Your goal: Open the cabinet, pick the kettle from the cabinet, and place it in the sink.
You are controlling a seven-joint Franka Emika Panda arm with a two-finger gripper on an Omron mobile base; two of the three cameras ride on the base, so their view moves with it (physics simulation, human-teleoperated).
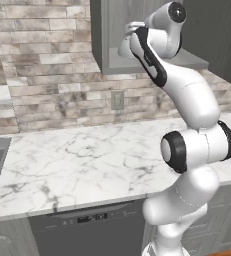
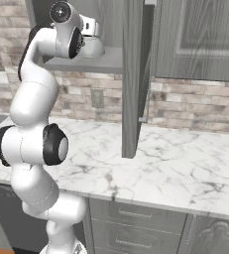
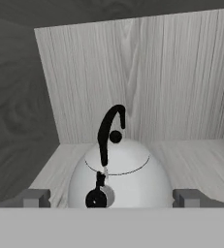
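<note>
Reaching up into the open wall cabinet (image 2: pixel 136 74), door swung out over the marble counter (image 1: pixel 87 150). Gripper (image 3: pixel 111 198) with jaws spread wide, one fingertip (image 3: pixel 35 197) on each side of the silver kettle (image 3: pixel 128 174), not clamped on it. Kettle upright on the cabinet shelf (image 3: pixel 200 160), near the back wall, black handle (image 3: pixel 108 131) arching over the lid.

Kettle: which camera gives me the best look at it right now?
Hand view: the kettle sits on the cabinet shelf between the open gripper fingertips. In both base views the arm blocks it.
</note>
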